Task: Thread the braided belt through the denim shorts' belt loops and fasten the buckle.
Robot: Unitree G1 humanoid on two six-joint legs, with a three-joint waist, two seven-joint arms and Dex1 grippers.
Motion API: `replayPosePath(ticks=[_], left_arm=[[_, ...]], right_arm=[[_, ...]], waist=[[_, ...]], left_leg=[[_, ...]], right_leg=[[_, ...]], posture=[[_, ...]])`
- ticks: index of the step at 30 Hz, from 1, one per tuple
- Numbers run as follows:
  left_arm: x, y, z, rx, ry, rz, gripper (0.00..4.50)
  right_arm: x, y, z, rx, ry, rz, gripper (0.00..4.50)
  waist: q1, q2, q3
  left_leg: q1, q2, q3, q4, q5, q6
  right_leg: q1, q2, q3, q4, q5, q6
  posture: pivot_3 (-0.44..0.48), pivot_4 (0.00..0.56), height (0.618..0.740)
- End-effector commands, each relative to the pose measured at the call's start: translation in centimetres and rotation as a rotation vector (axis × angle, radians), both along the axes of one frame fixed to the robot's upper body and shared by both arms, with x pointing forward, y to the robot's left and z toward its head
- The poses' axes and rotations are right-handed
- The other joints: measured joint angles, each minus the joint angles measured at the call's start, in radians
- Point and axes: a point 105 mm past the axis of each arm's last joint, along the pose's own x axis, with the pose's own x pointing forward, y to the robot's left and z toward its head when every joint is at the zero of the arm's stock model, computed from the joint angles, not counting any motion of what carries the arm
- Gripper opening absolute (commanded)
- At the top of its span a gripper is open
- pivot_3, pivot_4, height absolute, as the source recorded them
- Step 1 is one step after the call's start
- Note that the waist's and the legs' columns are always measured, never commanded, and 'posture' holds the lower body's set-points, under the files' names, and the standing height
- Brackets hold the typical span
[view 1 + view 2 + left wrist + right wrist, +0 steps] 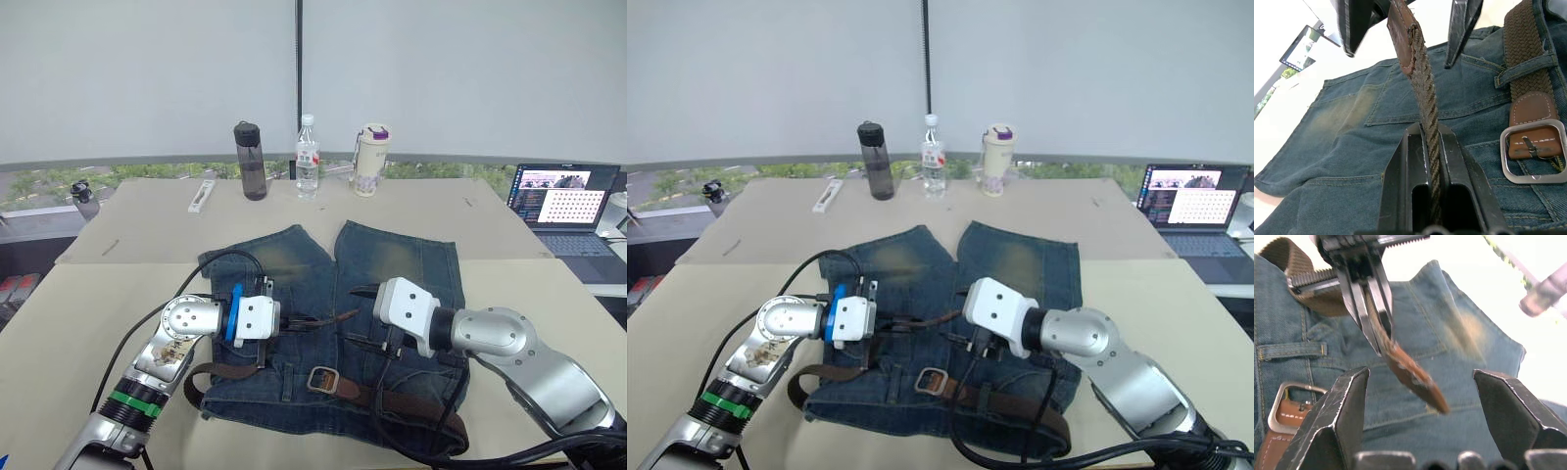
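Here your left gripper (1429,161) has its fingers clamped on the belt (1420,78) tip above the shorts (323,333); your right gripper (1422,396) gapes wide around it, buckle (323,379) on the waistband.

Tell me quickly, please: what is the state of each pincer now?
Left pincer: closed on the braided belt, near its leather tip.
Right pincer: open, holding nothing, facing the belt tip above the denim shorts.

Both arms are silver-grey metal with white wrist housings and looping black cables. The left arm (167,357) carries a green band and blue ring; each gripper has two black fingers.
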Motion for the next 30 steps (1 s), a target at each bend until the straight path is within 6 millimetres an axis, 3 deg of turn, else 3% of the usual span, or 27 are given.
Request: replayPosePath(ticks=[1, 4, 12, 20, 26, 30], left_arm=[[0.2, 0.0, 1.3, -0.03, -0.03, -0.001, 0.04], [0.2, 0.0, 1.4, -0.03, -0.029, -0.004, 0.0], [0.2, -0.1, 1.4, -0.031, -0.032, -0.006, 0.0], [0.4, 0.1, 1.7, -0.051, 0.03, 0.022, 0.0], [-0.3, 1.7, 3.7, -0.176, 0.373, 0.127, 2.07], [-1.8, 3.9, 4.9, -0.329, 0.9, 0.199, 3.44]], right_arm=[[-0.3, 0.4, 0.5, -0.037, -0.067, 0.053, 3.74], [-0.1, 0.5, 0.3, -0.054, -0.082, 0.063, 2.91], [0.3, 0.0, 0.0, -0.058, -0.1, 0.032, 0.16], [0.9, -0.6, -0.5, -0.094, -0.144, 0.013, 0.03], [1.2, -0.5, -0.2, -0.09, -0.219, 0.002, 0.0], [1.2, -0.7, -0.1, -0.115, -0.3, 0.018, 0.0]], waist=[[0.001, 0.0, 0.0], [0.001, 0.0, 0.0], [0.004, 0.0, 0.0], [0.009, 0.0, 0.0], [0.006, 0.0, 0.0], [-0.004, 0.0, 0.0]], left_leg=[[0.0, 0.0, 0.0, 0.0, 0.0, 0.0], [0.0, 0.0, 0.0, 0.0, 0.0, 0.0], [0.0, 0.0, 0.0, 0.0, 0.0, 0.0], [0.0, 0.0, 0.0, 0.001, 0.0, 0.0], [0.0, 0.0, 0.0, 0.001, 0.0, 0.0], [0.001, 0.0, -0.001, 0.001, 0.0, 0.0]], right_leg=[[0.0, 0.0, 0.0, 0.0, 0.0, 0.0], [0.0, 0.0, 0.0, 0.0, 0.0, 0.0], [0.0, 0.0, 0.0, 0.001, 0.0, 0.0], [0.0, 0.0, 0.0, 0.001, 0.0, 0.0], [0.0, 0.001, 0.0, 0.002, 0.0, 0.0], [0.0, 0.001, 0.0, 0.005, -0.001, 0.001]], posture=[[0.0, 0.15, 0.74], [0.0, 0.15, 0.74], [0.0, 0.15, 0.74], [0.0, 0.15, 0.74], [0.0, 0.15, 0.74], [0.0, 0.15, 0.74]])
